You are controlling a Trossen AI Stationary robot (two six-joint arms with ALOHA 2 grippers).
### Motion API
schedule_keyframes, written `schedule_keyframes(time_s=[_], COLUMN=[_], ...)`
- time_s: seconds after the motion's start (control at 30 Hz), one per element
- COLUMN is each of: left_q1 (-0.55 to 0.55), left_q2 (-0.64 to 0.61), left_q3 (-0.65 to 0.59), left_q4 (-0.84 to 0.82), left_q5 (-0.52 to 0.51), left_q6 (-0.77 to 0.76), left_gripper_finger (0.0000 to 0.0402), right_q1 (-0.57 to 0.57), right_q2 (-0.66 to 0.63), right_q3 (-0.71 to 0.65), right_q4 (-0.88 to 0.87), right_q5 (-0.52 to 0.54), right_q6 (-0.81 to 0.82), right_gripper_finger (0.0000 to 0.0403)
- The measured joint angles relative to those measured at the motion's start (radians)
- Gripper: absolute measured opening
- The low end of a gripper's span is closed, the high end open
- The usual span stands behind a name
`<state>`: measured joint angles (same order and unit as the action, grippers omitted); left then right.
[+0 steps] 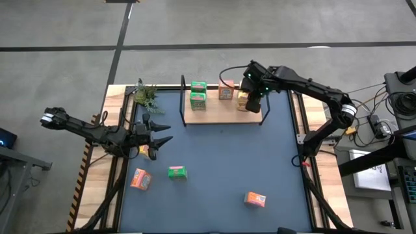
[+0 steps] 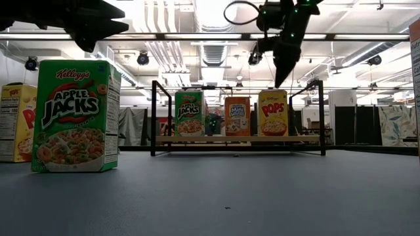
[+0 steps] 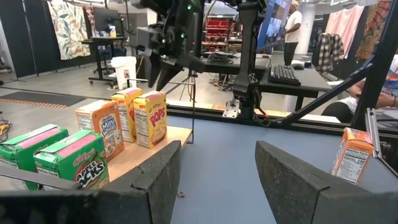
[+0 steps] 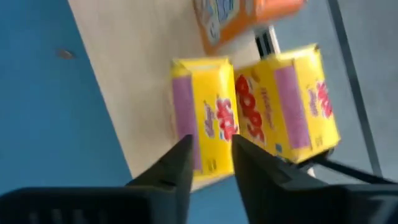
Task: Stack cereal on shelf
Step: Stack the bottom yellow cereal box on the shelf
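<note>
The light-wood shelf (image 1: pixel 221 112) stands at the far middle of the blue mat. On its board stand two green boxes (image 1: pixel 197 94), an orange box (image 1: pixel 225 91) and two yellow Pops boxes (image 4: pixel 261 118). My right gripper (image 1: pixel 255 97) hovers just above the nearer yellow box (image 4: pixel 202 118), fingers a narrow gap apart and pointing down; in the low view its tip (image 2: pixel 283 75) stays clear of the box top (image 2: pixel 272 93). My left gripper (image 1: pixel 158 133) is open at the mat's left, near a yellow box (image 1: pixel 144 151).
Loose boxes stand or lie on the mat: an orange one (image 1: pixel 140 179), a green Apple Jacks one (image 1: pixel 176 172) and another orange one (image 1: pixel 255 199). A green plastic plant (image 1: pixel 146 96) sits at the far left corner. The mat's middle (image 1: pixel 227 156) is bare.
</note>
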<state>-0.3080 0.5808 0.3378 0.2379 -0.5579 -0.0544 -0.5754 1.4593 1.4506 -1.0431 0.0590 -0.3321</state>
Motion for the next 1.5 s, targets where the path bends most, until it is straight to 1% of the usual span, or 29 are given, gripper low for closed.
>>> schedule_keyframes(time_s=[0.17,0.27,0.33,0.4,0.67,0.83,1.07,1.23,1.5], left_q1=[0.0,0.0,0.0,0.0,0.0,0.0,0.0,0.0,0.0], left_q2=[0.0,0.0,0.0,0.0,0.0,0.0,0.0,0.0,0.0], left_q3=[0.0,0.0,0.0,0.0,0.0,0.0,0.0,0.0,0.0], left_q4=[0.0,0.0,0.0,0.0,0.0,0.0,0.001,0.001,0.001], left_q5=[0.0,0.0,0.0,0.0,0.0,0.0,0.0,0.0,0.0], left_q6=[0.0,0.0,0.0,0.0,0.0,0.0,-0.007,-0.007,-0.007], left_gripper_finger=[0.019,0.019,0.019,0.019,0.019,0.019,0.019,0.019,0.019], right_q1=[0.001,0.001,0.0,0.0,0.001,0.001,0.001,-0.017,-0.046], right_q2=[0.0,-0.001,-0.001,-0.001,-0.004,-0.021,-0.034,-0.032,0.003], right_q3=[-0.033,-0.046,-0.048,-0.048,-0.049,-0.046,0.014,0.01,-0.009], right_q4=[0.003,0.004,0.002,0.003,0.005,-0.006,-0.072,-0.121,-0.113], right_q5=[0.004,0.051,0.082,0.091,0.092,0.092,0.102,0.102,0.101], right_q6=[-0.019,-0.031,-0.04,-0.061,-0.111,-0.111,-0.082,-0.064,-0.061], right_gripper_finger=[0.0032,0.0013,0.001,0.0009,0.0009,0.0009,0.0009,0.0009,0.0009])
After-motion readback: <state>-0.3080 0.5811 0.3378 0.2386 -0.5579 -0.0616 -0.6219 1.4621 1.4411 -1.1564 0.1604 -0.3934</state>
